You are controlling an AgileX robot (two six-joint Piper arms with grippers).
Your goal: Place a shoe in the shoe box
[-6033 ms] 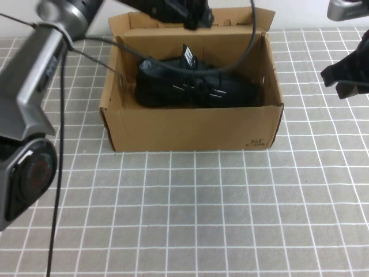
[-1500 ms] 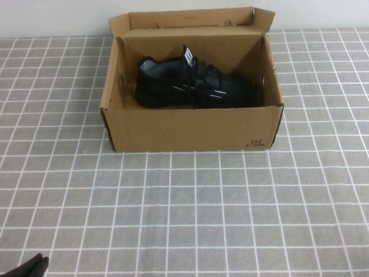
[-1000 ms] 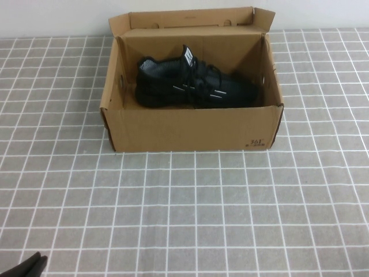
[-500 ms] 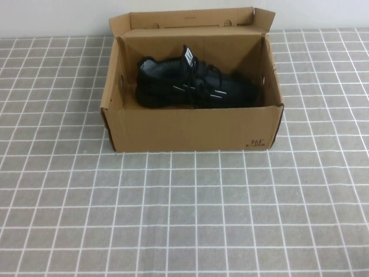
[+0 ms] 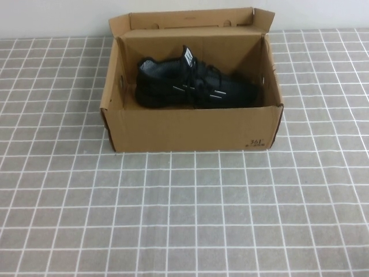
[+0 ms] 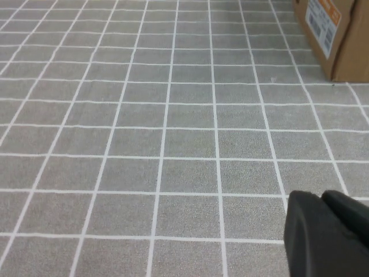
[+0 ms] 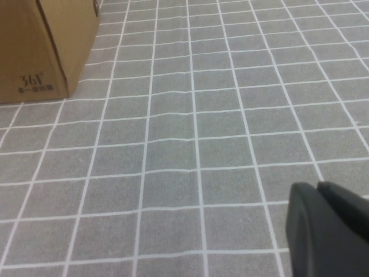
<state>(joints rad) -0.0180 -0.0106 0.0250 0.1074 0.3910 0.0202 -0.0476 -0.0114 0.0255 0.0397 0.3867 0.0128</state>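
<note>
Both grippers are sitting low over the grey gridded tabletop (image 5: 184,208), well apart from the box: left gripper (image 6: 326,231) fingers pressed together, empty; black knit sneaker (image 5: 193,86) lying inside the open brown cardboard shoe box (image 5: 190,130); right gripper (image 7: 328,228) likewise closed, empty.

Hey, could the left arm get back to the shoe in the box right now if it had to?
Probably yes. The shoe lies in the shoe box, whose lid stands open at the back. The left hand, shut, is low over bare table; the right hand, shut, likewise.
</note>
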